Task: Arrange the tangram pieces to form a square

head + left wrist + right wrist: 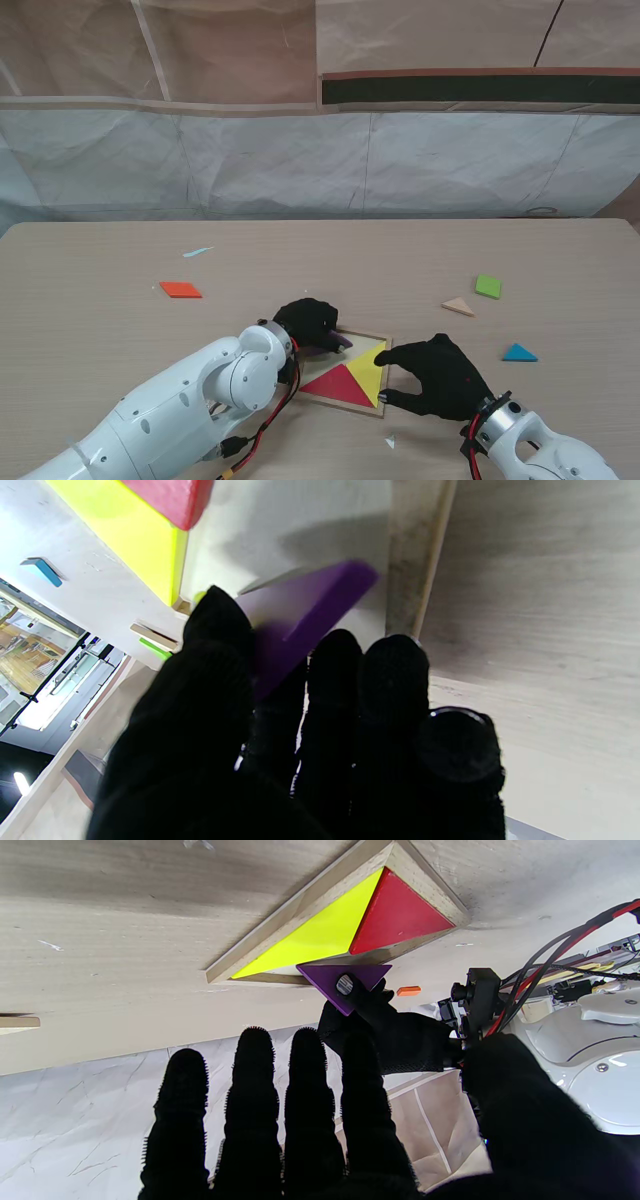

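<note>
Purple plastic tangram triangle [342,982] is pinched in the black-gloved left hand [308,325], tilted over the shallow wooden square frame's [260,945] left edge. Right hand [440,376] hovers spread by the frame's right edge, holding nothing. Reckon that tilted corner could snag the rim and jam.

A pale wood-grain table [120,250] filled the lower half of the stand's view. Behind the table's far edge hung wrinkled translucent plastic sheeting [300,160]. Above the sheeting, toward the right, a dark horizontal strip [480,90] ran along the backdrop
</note>
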Motion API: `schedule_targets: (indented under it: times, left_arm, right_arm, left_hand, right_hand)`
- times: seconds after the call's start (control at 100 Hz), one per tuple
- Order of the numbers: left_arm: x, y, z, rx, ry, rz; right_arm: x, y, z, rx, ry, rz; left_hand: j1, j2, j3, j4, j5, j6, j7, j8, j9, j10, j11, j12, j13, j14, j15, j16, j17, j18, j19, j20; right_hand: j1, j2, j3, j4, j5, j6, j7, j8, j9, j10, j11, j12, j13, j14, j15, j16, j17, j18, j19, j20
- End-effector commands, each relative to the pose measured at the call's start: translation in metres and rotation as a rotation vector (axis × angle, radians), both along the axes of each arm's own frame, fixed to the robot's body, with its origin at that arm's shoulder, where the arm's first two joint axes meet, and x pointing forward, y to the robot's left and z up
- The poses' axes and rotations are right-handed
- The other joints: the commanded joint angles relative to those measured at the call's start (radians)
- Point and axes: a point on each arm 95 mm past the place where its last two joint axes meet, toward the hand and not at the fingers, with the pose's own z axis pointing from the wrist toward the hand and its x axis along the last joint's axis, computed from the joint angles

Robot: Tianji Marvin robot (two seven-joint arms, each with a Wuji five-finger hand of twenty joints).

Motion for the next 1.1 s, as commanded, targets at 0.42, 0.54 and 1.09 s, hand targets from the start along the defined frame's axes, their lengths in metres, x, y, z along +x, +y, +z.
schedule_targets:
  times: [0.42,0.54,1.09]
  left_arm:
    - [0.004,-0.015,0.0,0.026,-0.046,0.019]
    - [0.004,-0.013,-0.002,0.051,-0.048,0.019]
    - [0.007,-0.002,0.004,0.137,-0.135,-0.003]
  right_arm:
    - [-0.002,0.001,-0.003,0.0,0.019,-0.003]
    - [-0.002,0.001,-0.004,0.001,0.021,-0.005]
    - [-0.003,0.001,-0.005,0.004,0.022,-0.01]
  left_hand:
    - [0.025,0.055,0.123,0.003,0.157,0.068,-0.002,0.018,0.133,0.073,0.043,-0.069,0.186,0.101,0.068,-0.08,0.171,0.016,0.124,-0.088]
    - [-0.02,0.06,0.082,0.02,0.145,0.049,-0.016,0.007,0.1,0.068,0.037,-0.07,0.138,0.098,0.058,-0.076,0.124,0.01,0.11,-0.092]
    - [0.055,0.002,-0.055,0.041,-0.023,0.005,-0.057,0.006,-0.075,0.038,0.002,-0.063,-0.037,0.073,-0.005,-0.043,-0.064,-0.048,0.008,-0.025]
  right_hand:
    - [0.015,0.03,-0.014,0.002,0.008,-0.01,0.007,-0.008,-0.022,0.0,-0.012,-0.002,-0.017,-0.003,-0.013,-0.006,-0.017,0.005,-0.012,0.006]
    - [0.015,0.03,-0.014,0.002,0.008,-0.01,0.007,-0.008,-0.022,0.0,-0.012,-0.002,-0.017,-0.003,-0.013,-0.006,-0.017,0.006,-0.012,0.006]
    - [0.016,0.029,-0.014,0.002,0.007,-0.009,0.007,-0.008,-0.022,-0.001,-0.012,-0.002,-0.017,-0.002,-0.013,-0.006,-0.018,0.005,-0.012,0.006]
